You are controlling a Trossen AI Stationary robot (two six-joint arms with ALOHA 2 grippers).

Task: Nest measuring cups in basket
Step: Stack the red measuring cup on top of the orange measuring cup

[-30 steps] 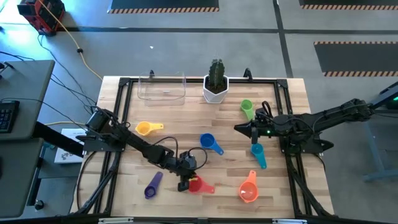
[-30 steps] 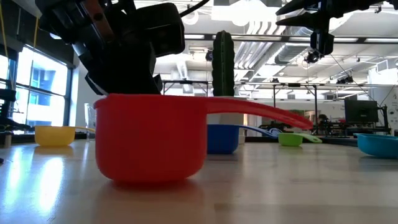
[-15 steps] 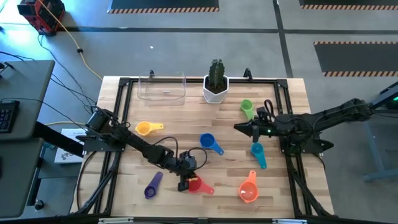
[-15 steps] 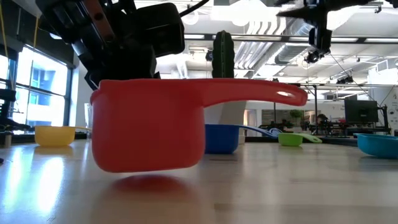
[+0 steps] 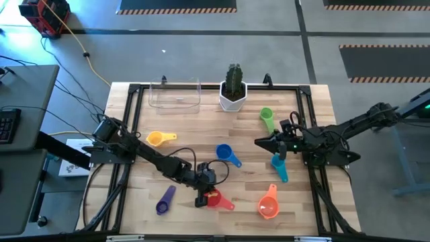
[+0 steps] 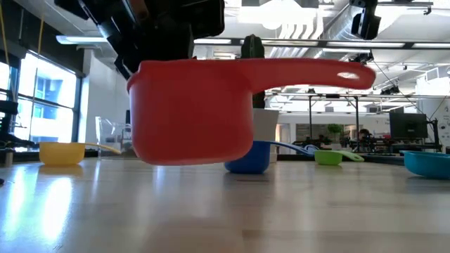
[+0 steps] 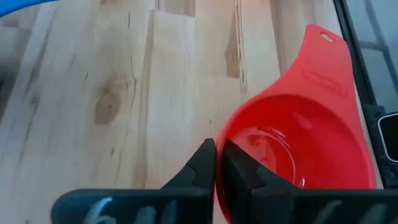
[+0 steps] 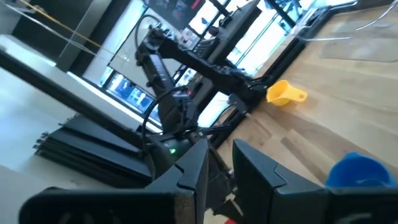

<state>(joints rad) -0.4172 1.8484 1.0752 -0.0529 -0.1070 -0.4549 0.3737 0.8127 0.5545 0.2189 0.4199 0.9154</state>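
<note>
Well away from the basket (image 5: 175, 93), the red cup (image 5: 213, 197) is pinched by its rim in the left gripper (image 7: 216, 167), clear of the table, and should be kept level when carried over.

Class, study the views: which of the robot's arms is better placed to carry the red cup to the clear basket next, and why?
The left. Its hand is already shut on the red cup's rim, and the low view shows the cup off the table. The right hand hangs empty near the teal cup. The basket stands at the far left corner.

The basket (image 5: 175, 94) stands at the table's (image 5: 302, 202) far edge, left of the potted cactus (image 5: 233, 87).
</note>
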